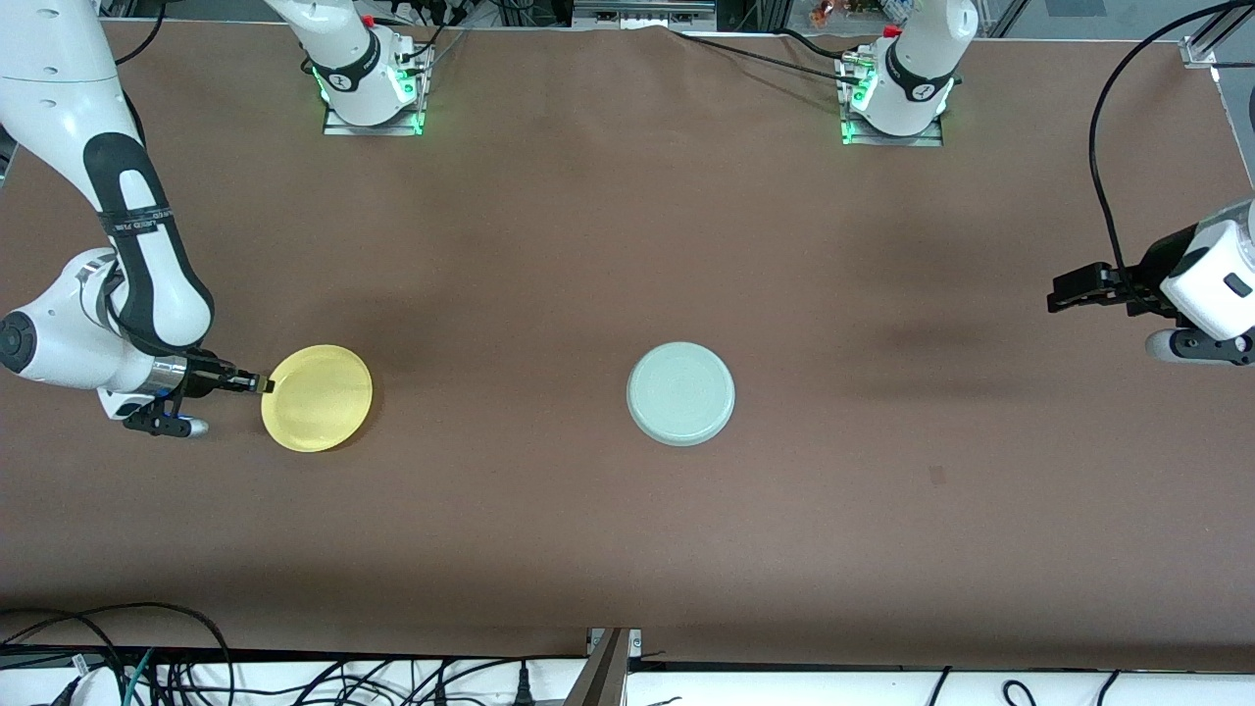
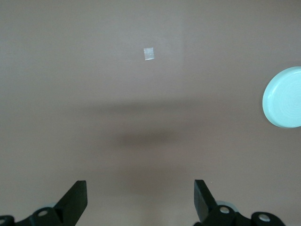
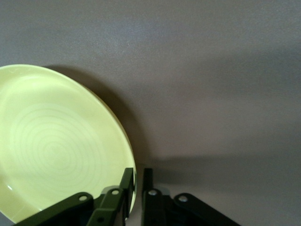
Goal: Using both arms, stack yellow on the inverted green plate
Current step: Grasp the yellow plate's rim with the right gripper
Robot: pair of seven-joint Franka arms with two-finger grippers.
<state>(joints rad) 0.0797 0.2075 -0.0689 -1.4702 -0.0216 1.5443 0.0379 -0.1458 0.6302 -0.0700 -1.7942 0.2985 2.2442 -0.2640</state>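
The yellow plate [image 1: 318, 398] lies right way up toward the right arm's end of the table. My right gripper [image 1: 263, 384] is closing on its rim. In the right wrist view the fingers [image 3: 127, 181] stand either side of the rim of the yellow plate [image 3: 56, 141], which casts a dark shadow on the cloth beside it. The pale green plate [image 1: 680, 393] lies upside down at the table's middle, ringed underside up. It also shows in the left wrist view [image 2: 284, 96]. My left gripper [image 1: 1064, 294] is open and empty, up in the air over the left arm's end of the table [image 2: 141, 188].
A brown cloth [image 1: 627, 245] covers the table. A small pale square patch [image 2: 149, 53] lies on the cloth in the left wrist view. The arm bases [image 1: 371, 88] [image 1: 897, 98] stand along the table's edge farthest from the front camera. Cables lie along the nearest edge.
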